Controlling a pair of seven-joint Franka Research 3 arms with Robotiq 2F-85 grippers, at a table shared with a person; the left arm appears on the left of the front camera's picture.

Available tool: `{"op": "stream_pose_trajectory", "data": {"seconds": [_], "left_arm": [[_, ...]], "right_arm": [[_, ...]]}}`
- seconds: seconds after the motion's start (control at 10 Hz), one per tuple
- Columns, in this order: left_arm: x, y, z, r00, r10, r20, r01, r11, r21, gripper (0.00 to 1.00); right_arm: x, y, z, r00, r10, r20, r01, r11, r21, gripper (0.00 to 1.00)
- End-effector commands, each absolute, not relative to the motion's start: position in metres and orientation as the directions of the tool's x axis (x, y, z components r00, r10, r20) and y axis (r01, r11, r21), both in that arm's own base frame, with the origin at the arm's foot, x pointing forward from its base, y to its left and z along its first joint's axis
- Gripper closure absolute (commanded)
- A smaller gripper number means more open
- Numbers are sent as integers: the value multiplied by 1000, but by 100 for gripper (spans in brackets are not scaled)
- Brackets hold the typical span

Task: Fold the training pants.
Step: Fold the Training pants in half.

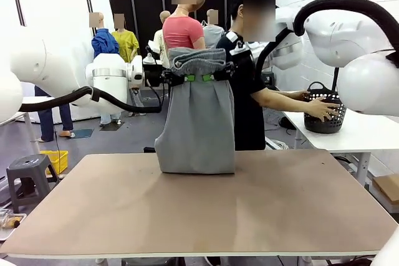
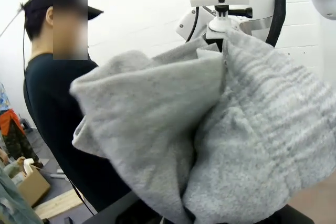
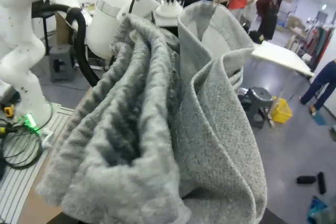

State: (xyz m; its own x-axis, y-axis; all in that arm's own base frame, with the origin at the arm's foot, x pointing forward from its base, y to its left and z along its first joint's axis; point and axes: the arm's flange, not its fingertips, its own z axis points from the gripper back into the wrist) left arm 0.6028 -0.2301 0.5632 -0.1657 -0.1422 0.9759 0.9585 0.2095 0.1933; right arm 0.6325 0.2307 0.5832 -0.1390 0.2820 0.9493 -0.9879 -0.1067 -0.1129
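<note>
The light grey training pants [image 1: 198, 126] hang upright over the far middle of the table, their lower end hanging flat and straight by the tabletop. The gathered waistband folds over the top. My left gripper [image 1: 187, 78] and right gripper [image 1: 209, 78] are side by side at the waistband, both shut on the cloth, green pads showing. In the left wrist view the grey pants [image 2: 210, 129] bulge close in front and hide my fingers. The right wrist view has the pants [image 3: 157, 124] heaped the same way over its fingers.
The brown table [image 1: 199, 216] spreads bare toward me. A person in a black shirt [image 1: 246, 85] stands behind the far right edge, both hands on a black mesh basket [image 1: 324, 115] on a white side table [image 1: 361, 138]. A grey stool [image 1: 28, 175] stands at the left.
</note>
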Motion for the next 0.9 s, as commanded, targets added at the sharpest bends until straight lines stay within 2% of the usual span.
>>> {"op": "stream_pose_trajectory", "data": {"seconds": [0.0,0.1,0.3,0.6,0.8], "left_arm": [[590,-214,552,-128,-62,990,969,205,138,100],[576,-213,547,-106,-63,992,977,180,115,100],[543,-204,534,-9,-34,999,990,139,13,100],[491,-189,492,221,1,975,975,29,-221,100],[463,-183,467,349,-20,937,937,-10,-349,100]], "right_arm": [[615,230,540,-98,288,953,-986,-155,-54,100],[604,232,531,-64,275,959,-987,-162,-20,100],[582,233,511,80,225,971,-976,-182,122,100],[538,230,467,330,145,933,-895,-266,358,100],[513,226,439,470,183,863,-818,-277,504,100]]}}
